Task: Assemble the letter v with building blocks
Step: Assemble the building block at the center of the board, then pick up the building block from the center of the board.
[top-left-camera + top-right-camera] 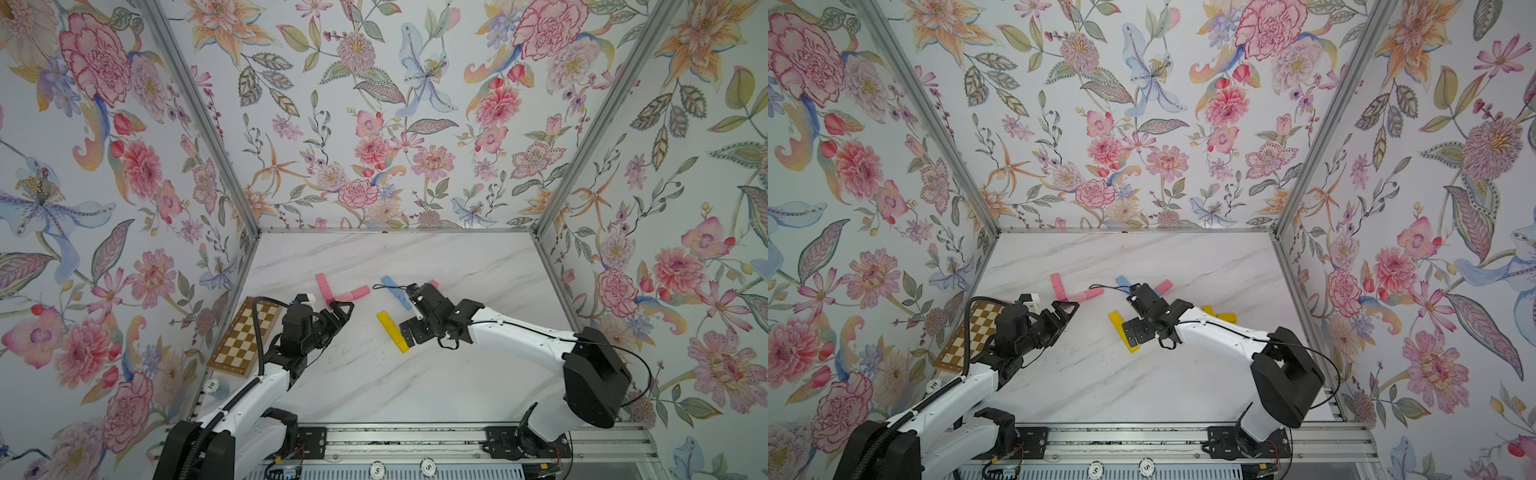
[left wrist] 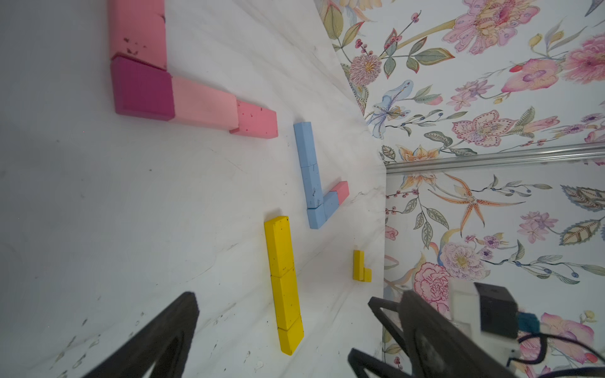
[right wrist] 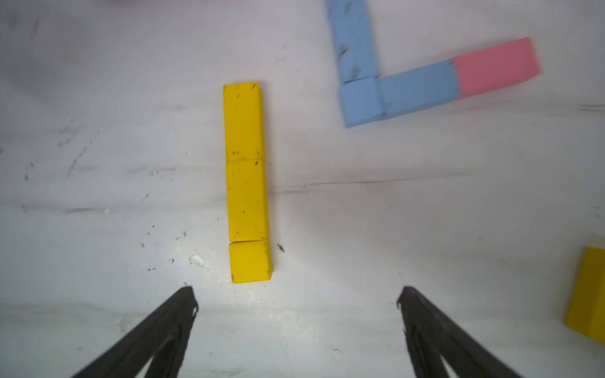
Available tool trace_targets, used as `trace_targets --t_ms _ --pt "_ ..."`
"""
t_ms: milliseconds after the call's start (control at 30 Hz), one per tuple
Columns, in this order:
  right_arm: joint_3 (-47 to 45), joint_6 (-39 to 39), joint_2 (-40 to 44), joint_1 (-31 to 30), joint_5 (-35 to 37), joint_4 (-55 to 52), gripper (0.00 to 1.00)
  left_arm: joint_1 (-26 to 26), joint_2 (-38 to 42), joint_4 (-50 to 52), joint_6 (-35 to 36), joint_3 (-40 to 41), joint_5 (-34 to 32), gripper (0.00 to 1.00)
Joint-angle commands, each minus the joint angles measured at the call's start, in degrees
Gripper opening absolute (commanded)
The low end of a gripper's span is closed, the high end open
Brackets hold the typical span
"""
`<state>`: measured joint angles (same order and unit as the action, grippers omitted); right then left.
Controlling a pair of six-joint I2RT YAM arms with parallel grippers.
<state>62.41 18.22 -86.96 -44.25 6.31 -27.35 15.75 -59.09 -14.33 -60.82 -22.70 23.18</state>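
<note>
Building blocks (image 3: 247,183) in yellow lie in a straight row mid-counter (image 1: 415,395), my right tool (image 3: 296,301) spread open over its near end — best I back off straight, nudging nothing — left tool (image 1: 343,307) open too.

Matt, scuffed building blocks (image 3: 245,163); smooth marble-look table (image 3: 98,98), speckled; brushed metal frame rails (image 2: 491,158)
</note>
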Motion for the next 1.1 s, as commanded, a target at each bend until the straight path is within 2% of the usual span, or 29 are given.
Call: trace_targets --t_ms 0,67,133,267,367,567,800,933,1067 --pt "0.6 3.8 3.8 14.1 -2.9 -5.6 0.99 1.7 -3.2 -4.8 1.5 -4.5 1.6 0.99" --pt "1.3 3.5 2.1 22.7 -4.1 -8.2 0.99 5.5 -6.8 -6.4 2.2 -7.7 0.8 0.99" --pt "2.2 2.7 -0.2 28.3 -5.1 -9.2 0.99 9.7 -9.9 -8.7 2.1 -9.8 -1.3 0.99" --pt "3.9 2.4 -5.1 33.3 -6.4 -9.5 0.9 17.4 -16.9 -13.3 1.2 -13.9 -4.8 0.99" --pt "5.5 1.1 -9.1 33.6 -6.4 -9.6 0.82 21.7 -22.0 -15.4 0.5 -16.8 -5.5 0.99" --pt "8.8 -0.9 -16.1 31.9 -4.3 -9.8 0.66 25.4 -26.9 -19.1 -2.2 -17.4 -6.0 0.99" --pt "12.0 -2.9 -22.1 30.4 -0.3 -11.0 0.57 25.7 -25.9 -14.6 -0.6 -18.3 -6.9 0.99" --pt "11.9 -3.2 -24.1 30.4 -0.7 -11.0 0.53 25.7 -25.2 -12.0 0.7 -19.0 -7.5 0.99" --pt "11.1 -3.2 -24.9 30.7 -1.1 -10.8 0.41 25.6 -25.0 -11.9 0.4 -18.7 -7.8 0.99"
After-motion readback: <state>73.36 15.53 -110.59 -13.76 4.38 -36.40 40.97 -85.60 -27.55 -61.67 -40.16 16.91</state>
